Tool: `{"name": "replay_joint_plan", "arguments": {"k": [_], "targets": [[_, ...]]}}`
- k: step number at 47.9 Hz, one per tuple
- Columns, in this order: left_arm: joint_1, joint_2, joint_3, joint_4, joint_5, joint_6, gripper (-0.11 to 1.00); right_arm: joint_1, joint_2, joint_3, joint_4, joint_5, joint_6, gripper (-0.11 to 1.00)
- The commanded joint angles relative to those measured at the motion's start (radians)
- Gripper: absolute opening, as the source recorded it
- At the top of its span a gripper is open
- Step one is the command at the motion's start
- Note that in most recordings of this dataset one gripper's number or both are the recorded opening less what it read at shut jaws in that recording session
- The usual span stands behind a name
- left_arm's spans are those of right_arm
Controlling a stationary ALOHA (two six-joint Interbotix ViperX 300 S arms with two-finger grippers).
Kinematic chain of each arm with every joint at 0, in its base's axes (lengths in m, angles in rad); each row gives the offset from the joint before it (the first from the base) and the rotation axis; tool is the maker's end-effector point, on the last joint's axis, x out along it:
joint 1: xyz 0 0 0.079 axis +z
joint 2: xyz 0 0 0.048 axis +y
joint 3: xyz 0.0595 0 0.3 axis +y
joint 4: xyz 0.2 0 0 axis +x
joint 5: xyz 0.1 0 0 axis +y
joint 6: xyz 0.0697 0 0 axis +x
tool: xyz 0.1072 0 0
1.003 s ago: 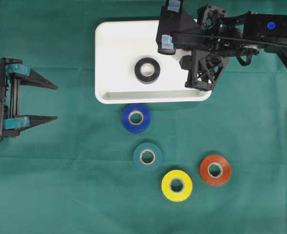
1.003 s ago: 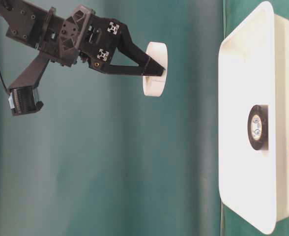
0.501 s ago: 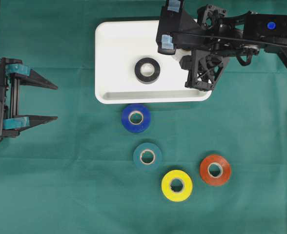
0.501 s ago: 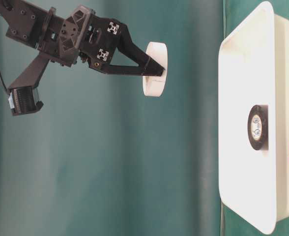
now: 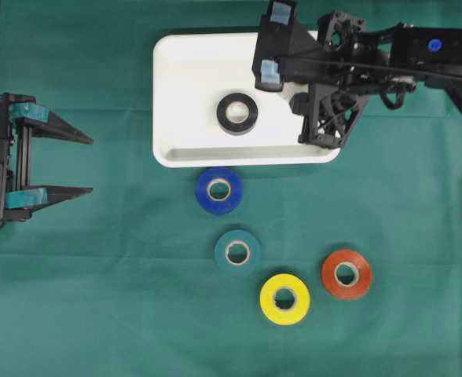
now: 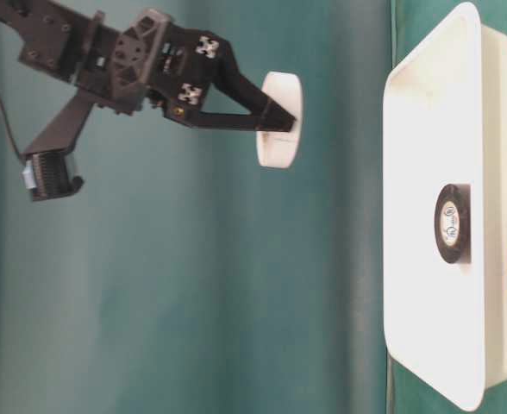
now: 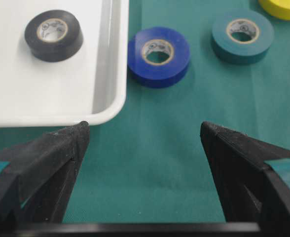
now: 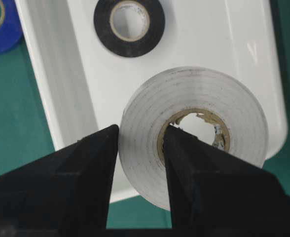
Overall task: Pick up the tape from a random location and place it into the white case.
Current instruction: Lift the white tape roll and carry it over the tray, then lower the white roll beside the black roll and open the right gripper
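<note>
- A white tape roll (image 8: 194, 136) is clamped by the right pincer (image 8: 141, 143), one finger outside the roll's wall and the other inside its cardboard core.
- In the table-level view the roll (image 6: 279, 119) is held in the air, well apart from the white case (image 6: 426, 129).
- From overhead the right pincer (image 5: 272, 43) is seen above the far right part of the white case (image 5: 184, 78).
- A black tape roll (image 5: 237, 113) lies flat inside the case.
- A blue roll (image 5: 219, 190) lies on the green desk (image 5: 121, 275) just beside the case's near rim.
- A teal roll (image 5: 237, 252), a yellow roll (image 5: 284, 298) and an orange roll (image 5: 346, 273) lie nearer on the desk.
- The left pincer (image 5: 78, 165) is held at the left edge with its fingers wide apart and nothing between them.
</note>
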Motion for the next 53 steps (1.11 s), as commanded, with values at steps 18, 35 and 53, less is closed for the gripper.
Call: {"name": "replay_joint_plan", "arguments": {"k": [18,35,53], "targets": [[0.003,0.006,-0.011,-0.002,-0.009,0.0,0.98,-0.023,0.106,0.121,0.002,-0.238,0.014,0.31],[0.003,0.006,-0.011,-0.002,-0.008,0.0,0.98,-0.043,0.196,0.17,0.002,-0.357,0.035,0.31],[0.003,0.006,-0.011,-0.002,-0.009,0.0,0.98,-0.043,0.196,0.17,0.005,-0.37,0.035,0.31]]}}
